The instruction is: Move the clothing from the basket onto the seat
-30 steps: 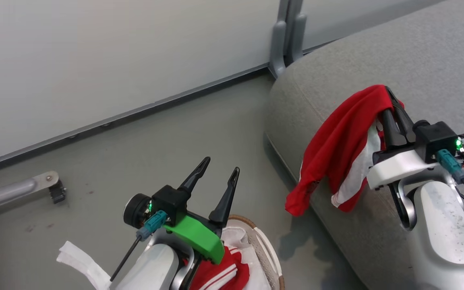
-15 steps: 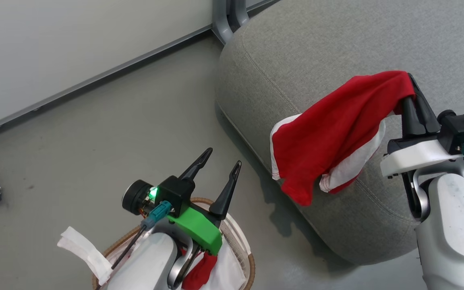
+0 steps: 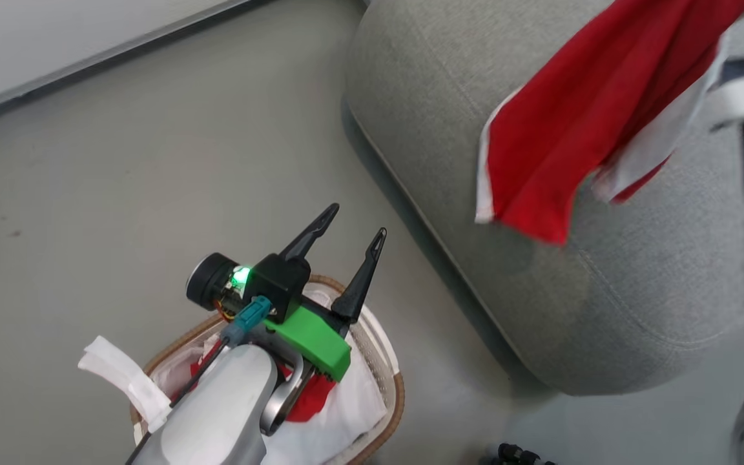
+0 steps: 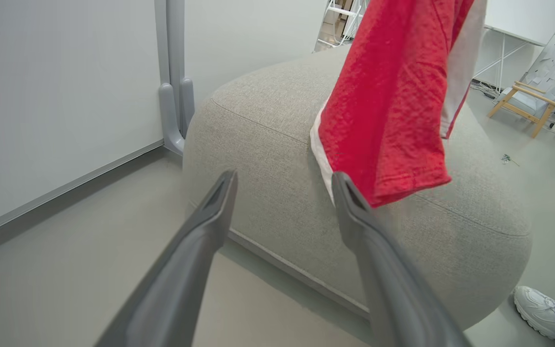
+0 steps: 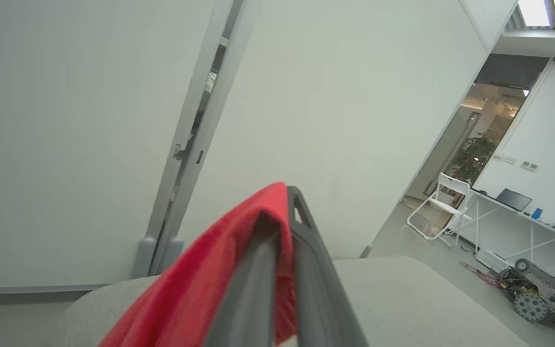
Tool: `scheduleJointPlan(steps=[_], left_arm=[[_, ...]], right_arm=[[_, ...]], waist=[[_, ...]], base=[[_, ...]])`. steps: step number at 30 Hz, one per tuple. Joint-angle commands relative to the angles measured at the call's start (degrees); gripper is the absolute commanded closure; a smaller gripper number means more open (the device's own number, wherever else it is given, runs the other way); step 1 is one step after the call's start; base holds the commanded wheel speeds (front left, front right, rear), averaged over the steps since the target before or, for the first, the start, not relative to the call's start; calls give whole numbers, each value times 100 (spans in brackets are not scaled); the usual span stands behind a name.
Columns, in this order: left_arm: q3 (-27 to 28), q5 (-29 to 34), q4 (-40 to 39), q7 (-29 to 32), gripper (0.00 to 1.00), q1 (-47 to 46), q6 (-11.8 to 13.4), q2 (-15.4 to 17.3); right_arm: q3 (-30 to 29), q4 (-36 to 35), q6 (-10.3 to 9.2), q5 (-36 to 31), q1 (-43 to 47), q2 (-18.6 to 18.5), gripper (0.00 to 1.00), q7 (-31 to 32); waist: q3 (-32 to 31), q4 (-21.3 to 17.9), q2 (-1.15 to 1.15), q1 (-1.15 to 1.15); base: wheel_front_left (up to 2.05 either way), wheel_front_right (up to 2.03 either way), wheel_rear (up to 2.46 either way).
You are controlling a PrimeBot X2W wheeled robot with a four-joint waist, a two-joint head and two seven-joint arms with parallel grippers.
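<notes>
Soft red garment (image 3: 572, 116) pinched between right fingers (image 5: 317, 289), hanging over rounded grey fabric seat (image 3: 436, 97); left fingers (image 3: 310, 234) spread above basket (image 3: 400, 391).

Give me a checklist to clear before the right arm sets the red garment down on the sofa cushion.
1. Grip: ok. The right gripper is shut on the red garment, with fabric pinched between its fingers.
2. Garment above target: ok. It hangs over the grey sofa cushion.
3. Hem touching the cushion: cannot tell.
4. Left gripper free: ok. It is open and empty above the basket.
5. Basket emptied: not ok. A second red piece lies inside on the white lining.
6. Surroundings: ok. A person's white shoe is on the floor beside the cushion, apart from the garment.
</notes>
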Motion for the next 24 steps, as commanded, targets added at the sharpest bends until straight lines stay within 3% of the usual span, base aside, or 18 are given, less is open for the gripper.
scheduleJointPlan(steps=[1, 9, 14, 17, 24], left_arm=[[2, 39, -15, 18, 0, -112, 13, 80], [-63, 162, -200, 85, 0, -306, 82, 121], [-63, 186, -366, 127, 0, -414, 148, 142], [-80, 218, -438, 152, 0, -480, 176, 145], [-62, 207, -555, 150, 0, -465, 261, 215]], right_arm=[[-66, 75, -8, -30, -291, -139, 100, -28], [-976, 614, -8, -175, -1809, -944, 100, -28], [-1256, 1090, -8, -221, -2300, -1240, 100, -28], [-1378, 1398, -8, -244, -2302, -1294, 100, -27], [-1753, 2065, -8, -392, -1768, -1041, 100, -23]], waist=[[350, 264, 0, 0], [936, 669, 0, 0], [1317, 929, 0, 0], [1515, 1066, 0, 0], [1807, 1183, 0, 0]], base=[[0, 0, 0], [0, 0, 0], [0, 0, 0], [0, 0, 0], [0, 0, 0]])
